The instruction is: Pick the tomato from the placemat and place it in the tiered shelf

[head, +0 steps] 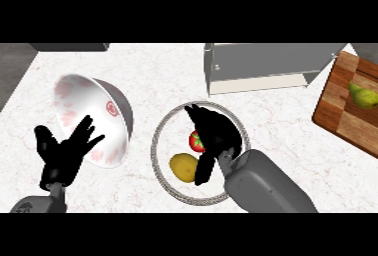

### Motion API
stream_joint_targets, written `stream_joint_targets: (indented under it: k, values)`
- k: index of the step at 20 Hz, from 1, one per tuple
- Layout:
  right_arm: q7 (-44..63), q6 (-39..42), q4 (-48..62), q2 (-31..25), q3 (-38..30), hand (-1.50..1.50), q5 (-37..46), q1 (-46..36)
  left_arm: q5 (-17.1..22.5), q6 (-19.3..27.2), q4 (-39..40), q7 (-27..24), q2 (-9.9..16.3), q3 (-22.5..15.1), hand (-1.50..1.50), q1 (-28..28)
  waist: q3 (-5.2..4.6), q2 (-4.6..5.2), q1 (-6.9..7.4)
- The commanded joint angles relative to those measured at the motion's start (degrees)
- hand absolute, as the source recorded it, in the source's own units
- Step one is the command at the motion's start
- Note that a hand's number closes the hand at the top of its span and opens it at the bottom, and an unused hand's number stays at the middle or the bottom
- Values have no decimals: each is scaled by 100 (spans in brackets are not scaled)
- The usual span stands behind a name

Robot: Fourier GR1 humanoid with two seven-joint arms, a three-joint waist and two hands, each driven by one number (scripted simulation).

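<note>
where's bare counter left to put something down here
Bare counter lies between the bowl and tiered shelf, and between the placemat and cutting board. The placemat is crowded: tomato, lemon, right hand.

Counter (280, 115) white marble, faint pinkish veins. Bowl (88, 107) white with red floral print, grey outside. Placemat (164, 150) pale, grey woven rim. Tomato (197, 142) red, green stem. Lemon (184, 167) yellow. Shelf (258, 65) grey. Board (341, 110) brown wood; pear (362, 95) yellow-green. Hands black.
</note>
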Motion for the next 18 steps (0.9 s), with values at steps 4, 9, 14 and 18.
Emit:
stream_joint_targets:
  k: [4,9,14,18]
  values:
    - [-234,-128,580,421,-66,-150,672,77,-381,176,-121,78,-340,-141,0,243,-33,26,10]
    - [-842,-631,1055,369,3,-150,1253,388,-170,-309,264,44,-152,235,0,15,-34,34,4]
    - [-1052,-815,1649,430,-220,-150,1324,-24,-376,-296,197,14,-241,249,0,173,-34,35,30]
    - [-1244,-1371,1795,433,37,-150,1210,110,-364,-373,117,247,-251,327,0,23,-33,35,28]
